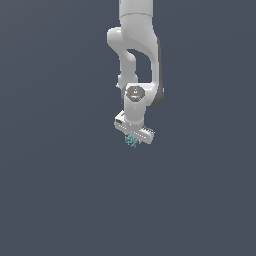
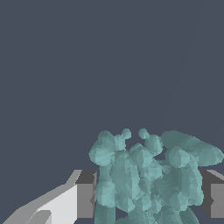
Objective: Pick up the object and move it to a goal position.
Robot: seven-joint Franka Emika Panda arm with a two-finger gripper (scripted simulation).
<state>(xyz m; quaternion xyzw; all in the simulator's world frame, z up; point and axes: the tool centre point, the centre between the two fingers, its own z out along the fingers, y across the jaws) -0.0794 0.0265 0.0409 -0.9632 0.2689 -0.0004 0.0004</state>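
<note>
Uniform slate-grey background fills both views, with no edge or seam visible and open space on every side of the arm (image 1: 135, 55), which descends from the top centre of the exterior view. Its white hand (image 1: 134, 136) sits just above frame centre, fingers (image 2: 85, 194) pinching the teal, knobbly object (image 1: 131, 141) between them; in the wrist view the object (image 2: 148, 179) spans the gap between both pads.

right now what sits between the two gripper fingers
The teal object fills the gap between the fingers of the gripper, plain in the wrist view; nothing else is there.
</note>
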